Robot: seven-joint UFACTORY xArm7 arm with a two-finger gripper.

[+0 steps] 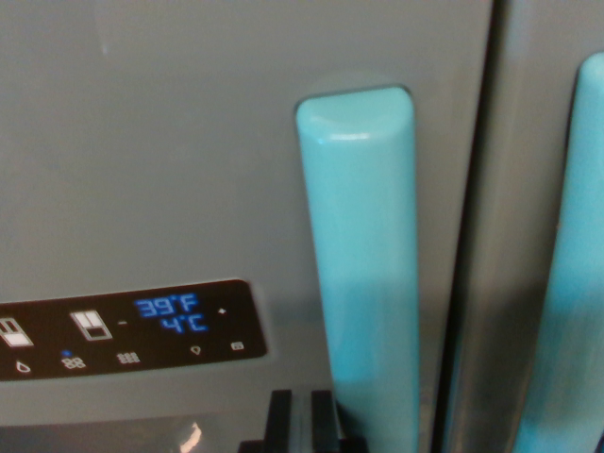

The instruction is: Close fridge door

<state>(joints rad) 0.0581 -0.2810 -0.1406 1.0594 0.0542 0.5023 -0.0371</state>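
Black pincer (300,425) tips sit at the bottom edge, jaws nearly together on nothing, just beside the turquoise handle (363,274). Behind: grey fridge door (189,142) with display panel (132,327) (reading 39°F, 4°C); second handle (576,283) rightward.

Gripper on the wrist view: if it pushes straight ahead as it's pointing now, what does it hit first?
Probably the grey fridge door panel beside the turquoise handle. The gripper tips show only at the bottom edge, close left of that handle; depth is unclear.
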